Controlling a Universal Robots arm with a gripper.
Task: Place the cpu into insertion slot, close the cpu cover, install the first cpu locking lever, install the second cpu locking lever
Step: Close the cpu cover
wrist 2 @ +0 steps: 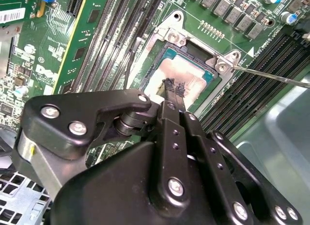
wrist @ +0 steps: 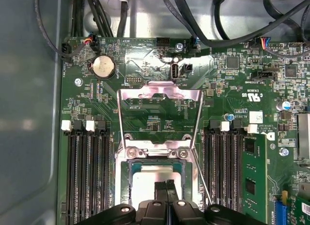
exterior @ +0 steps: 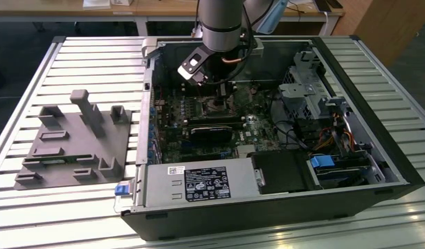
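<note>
Jaws pressed together, pinching nothing, had their tips on or just above the cpu (wrist 2: 186, 72) — which, I could not tell. That chip lay flat inside the insertion slot (wrist 2: 163, 54), so placing looked done; the cpu cover (wrist: 160, 95) was swung open off the socket and a locking lever (wrist 2: 271, 77) hung free. By my judgement the cover step was in hand — it would call for the jaws to rise clear without dragging the chip
</note>
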